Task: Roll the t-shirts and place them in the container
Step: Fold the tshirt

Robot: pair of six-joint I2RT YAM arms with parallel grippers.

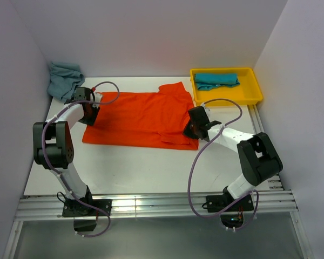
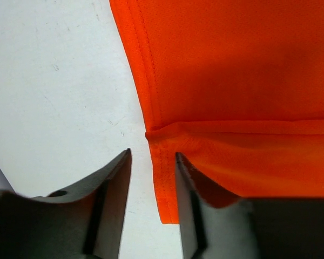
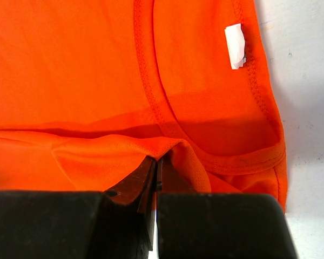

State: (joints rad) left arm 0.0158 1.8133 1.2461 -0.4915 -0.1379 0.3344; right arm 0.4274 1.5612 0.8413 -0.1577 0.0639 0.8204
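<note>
The orange-red t-shirt [image 1: 140,116] lies flat across the middle of the white table, its near long edge folded over. My left gripper [image 1: 93,116] is at the shirt's left hem; in the left wrist view it [image 2: 153,162] is open, with the hem's corner strip [image 2: 164,183] between the jaws. My right gripper [image 1: 190,128] is at the collar end; in the right wrist view it [image 3: 157,159] is shut on a raised fold of the orange shirt [image 3: 70,65] just below the collar. A white label [image 3: 235,46] shows inside the neck.
A yellow tray [image 1: 254,94] at the back right holds a rolled teal t-shirt [image 1: 216,80]. A crumpled grey-blue t-shirt [image 1: 65,80] lies in the back left corner. White walls close in the table on three sides.
</note>
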